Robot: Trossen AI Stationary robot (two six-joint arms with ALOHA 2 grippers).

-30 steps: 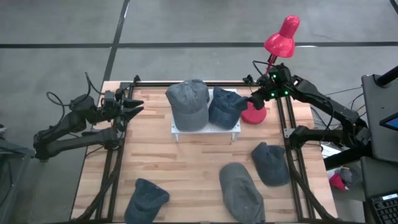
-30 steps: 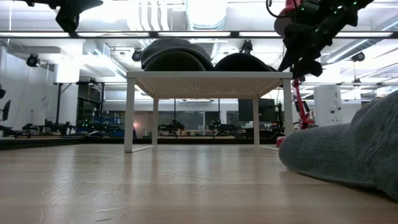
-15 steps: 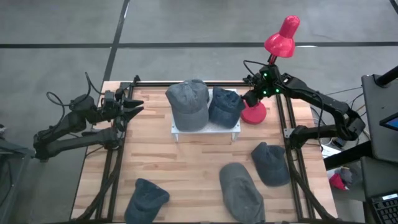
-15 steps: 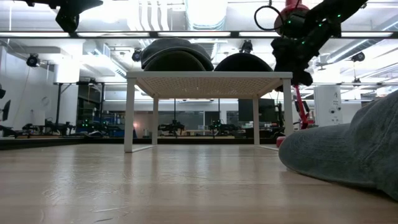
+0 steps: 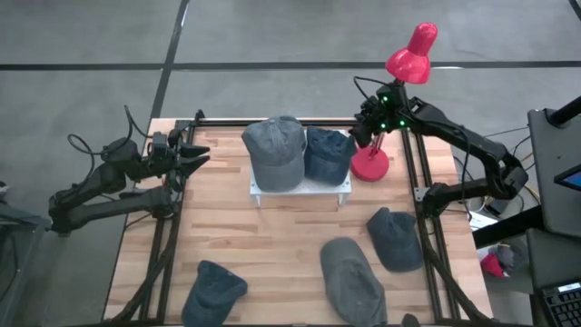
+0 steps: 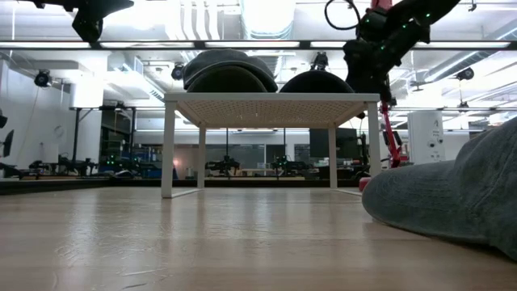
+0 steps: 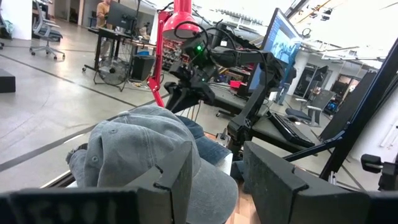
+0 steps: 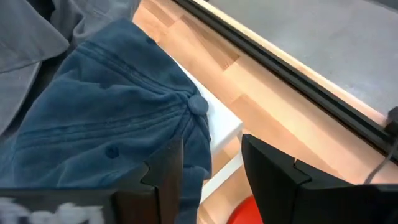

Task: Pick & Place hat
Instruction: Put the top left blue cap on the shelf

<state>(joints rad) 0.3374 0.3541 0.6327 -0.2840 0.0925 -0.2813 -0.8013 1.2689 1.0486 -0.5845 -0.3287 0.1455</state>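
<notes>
Right end effector (image 5: pixel 363 136) above blue cap (image 5: pixel 329 156)

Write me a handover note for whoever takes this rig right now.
Right hand: empty, fingers apart, above the far right corner of the white rack, beside the blue hat.
Left hand: empty, waiting over the table's left edge.
Done: grey hat and blue hat sit on the rack.
Left: three hats lie on the table, near left, near centre, right.
Red lamp stands by the rack's right end; steer around it.
</notes>
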